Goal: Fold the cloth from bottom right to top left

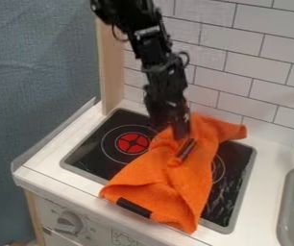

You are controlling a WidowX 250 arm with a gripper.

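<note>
Orange fabric cloth (169, 180) lies crumpled across the black glass cooktop with a grey rim (89, 153), which is set into the white desk (265, 168). Its long axis runs from about one o'clock, where the far end is bunched near the white tiled wall (265, 72), to about seven o'clock, where the wider end spreads near the desk's front edge. One corner points to eight o'clock, with a black rectangular patch (134, 207) beside it along the hem; another, the lowest, points to six o'clock.

What the coming move turns on is where that lowest corner lies from the black tool (186, 149). The tool hangs from the single black arm (166, 72), which comes in from eleven o'clock, and is over the upper part of the cloth. Most of the cloth spreads from it towards six and seven o'clock, with the lowest corner well apart at six. The tool looks to be against a raised ridge, but I cannot tell whether it is clenched on fabric or released.

If the tool has cloth, the fold probably calls for a draw towards ten or eleven o'clock. If not, I would judge that it must first go down to the lowest corner. A pull from mid-cloth may only bunch it further.
</note>
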